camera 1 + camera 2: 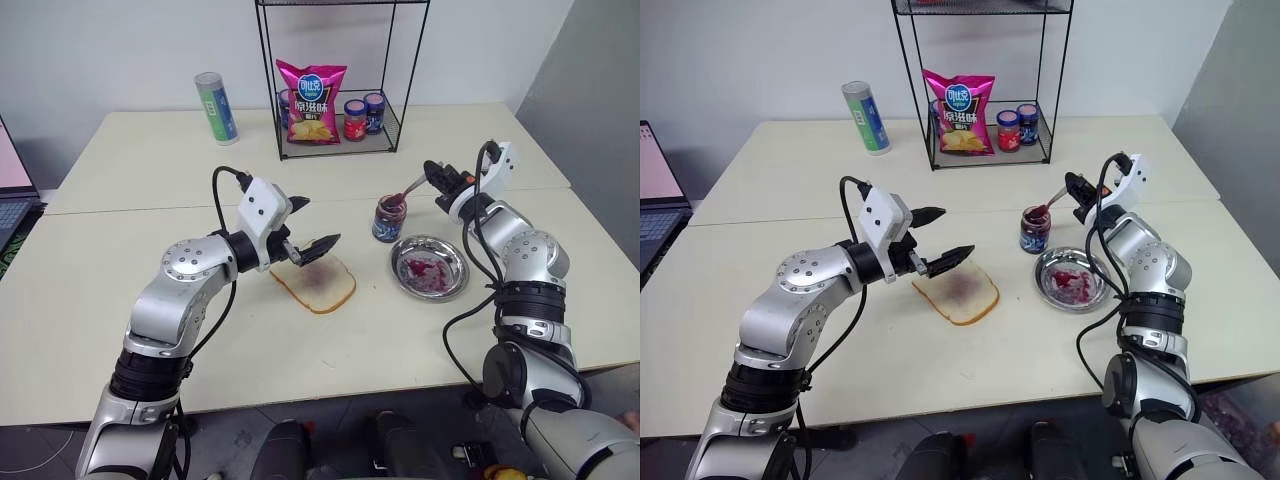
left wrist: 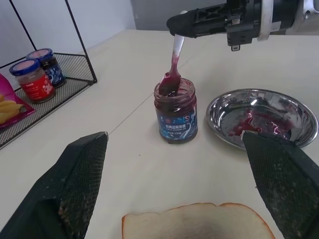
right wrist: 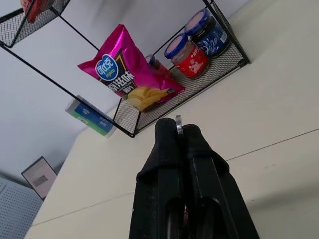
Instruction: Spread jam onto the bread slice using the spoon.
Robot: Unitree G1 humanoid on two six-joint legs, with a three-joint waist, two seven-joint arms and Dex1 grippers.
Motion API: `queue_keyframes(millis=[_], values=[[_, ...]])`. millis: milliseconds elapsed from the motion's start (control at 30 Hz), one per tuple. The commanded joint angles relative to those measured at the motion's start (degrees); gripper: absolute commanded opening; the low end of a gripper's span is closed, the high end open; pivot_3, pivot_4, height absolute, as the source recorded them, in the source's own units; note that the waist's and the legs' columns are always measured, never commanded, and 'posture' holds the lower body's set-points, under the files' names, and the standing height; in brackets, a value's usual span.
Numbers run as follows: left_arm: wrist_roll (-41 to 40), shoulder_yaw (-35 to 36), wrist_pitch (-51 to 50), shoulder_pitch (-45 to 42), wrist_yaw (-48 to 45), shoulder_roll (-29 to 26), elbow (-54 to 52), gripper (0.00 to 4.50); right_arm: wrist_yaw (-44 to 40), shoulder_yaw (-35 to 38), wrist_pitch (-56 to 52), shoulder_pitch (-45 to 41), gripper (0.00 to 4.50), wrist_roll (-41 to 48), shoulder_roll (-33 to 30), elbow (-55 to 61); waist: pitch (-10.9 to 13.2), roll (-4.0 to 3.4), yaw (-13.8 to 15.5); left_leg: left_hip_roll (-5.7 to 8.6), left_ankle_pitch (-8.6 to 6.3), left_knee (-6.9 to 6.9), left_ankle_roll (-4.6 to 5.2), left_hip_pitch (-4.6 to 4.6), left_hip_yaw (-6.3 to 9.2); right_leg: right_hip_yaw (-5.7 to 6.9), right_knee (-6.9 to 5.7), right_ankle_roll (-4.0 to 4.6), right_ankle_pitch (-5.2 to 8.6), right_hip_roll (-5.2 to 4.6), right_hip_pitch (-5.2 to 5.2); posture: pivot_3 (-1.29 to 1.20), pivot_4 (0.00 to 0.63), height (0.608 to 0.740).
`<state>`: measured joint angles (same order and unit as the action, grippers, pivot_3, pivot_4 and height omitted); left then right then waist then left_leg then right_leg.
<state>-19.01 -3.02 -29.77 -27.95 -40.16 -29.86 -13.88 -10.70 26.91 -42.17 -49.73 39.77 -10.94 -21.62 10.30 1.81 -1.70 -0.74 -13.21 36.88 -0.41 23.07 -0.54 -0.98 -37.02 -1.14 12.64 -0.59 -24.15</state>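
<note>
We see the bread slice cut off by the frame edge; the right tool hides most of the spoon.

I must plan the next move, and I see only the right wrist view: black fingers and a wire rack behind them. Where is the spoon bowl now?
Observer: The spoon has its bowl at the mouth of the open jam jar, held by the shut right gripper.
Operator: Where is the bread slice?
Observer: The bread slice lies flat on the table, on the robot's left of the jar, with a purple stain in its middle.
Operator: Is the left gripper in the way?
Observer: The left gripper stands open above the slice's near-left edge.
</note>
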Motion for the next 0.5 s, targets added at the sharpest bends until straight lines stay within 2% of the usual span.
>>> queue_keyframes(millis=[33,500], values=[[-0.1,0.9,1.0,-0.7,0.0,0.0,-1.0,4.50,0.8,1.3,-0.3,-1.7,0.03,2.7,-0.1,1.5,0.0,0.00,0.0,0.00,0.00,0.00,0.00,0.00,0.01,0.00,0.00,0.00,0.00,0.00,0.00,0.00,0.150,0.740],[-0.1,0.8,1.0,-1.5,-1.0,-0.3,-0.3,4.50,2.1,2.6,-1.3,0.7,0.03,4.8,-0.7,4.4,0.0,0.00,0.0,0.00,0.00,0.00,0.00,0.01,0.01,0.00,0.01,-0.01,0.01,0.00,0.00,0.00,0.150,0.740]])
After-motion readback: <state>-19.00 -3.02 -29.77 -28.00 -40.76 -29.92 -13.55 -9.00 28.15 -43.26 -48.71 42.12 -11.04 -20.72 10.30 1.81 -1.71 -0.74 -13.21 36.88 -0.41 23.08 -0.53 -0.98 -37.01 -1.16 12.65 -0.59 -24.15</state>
